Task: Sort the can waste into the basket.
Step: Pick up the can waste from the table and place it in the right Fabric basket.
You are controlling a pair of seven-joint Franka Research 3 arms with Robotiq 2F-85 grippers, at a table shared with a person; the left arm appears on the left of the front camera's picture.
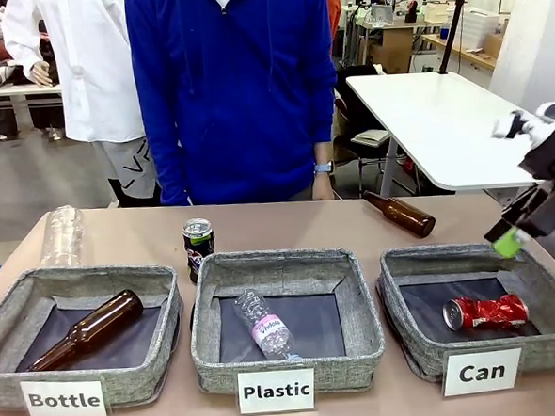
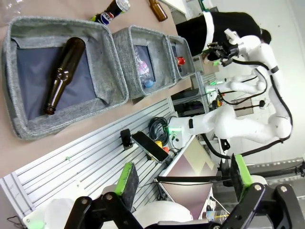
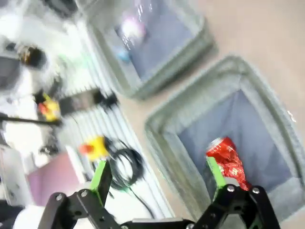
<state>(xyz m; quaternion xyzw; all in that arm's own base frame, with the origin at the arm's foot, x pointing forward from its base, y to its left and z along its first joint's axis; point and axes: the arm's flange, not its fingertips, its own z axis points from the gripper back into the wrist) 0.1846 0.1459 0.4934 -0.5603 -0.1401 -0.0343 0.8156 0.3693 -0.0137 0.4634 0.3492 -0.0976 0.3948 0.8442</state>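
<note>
I count three grey fabric baskets (image 1: 271, 258), two brown glass bottles (image 1: 87, 329), two clear plastic bottles (image 1: 263, 326) and two drink cans: one crushed red can (image 1: 486, 312), one dark can (image 1: 199, 246).

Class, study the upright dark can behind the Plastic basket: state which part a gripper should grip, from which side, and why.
Probably the upper wall of the can, from above, closing on its left and right flanks. It stands upright with round, parallel sides, and the Plastic basket rim stands just before its foot, hampering a low frontal approach.

Front across table (image 1: 119, 236), wrists overlooking shared Can basket (image 1: 413, 346)
</note>
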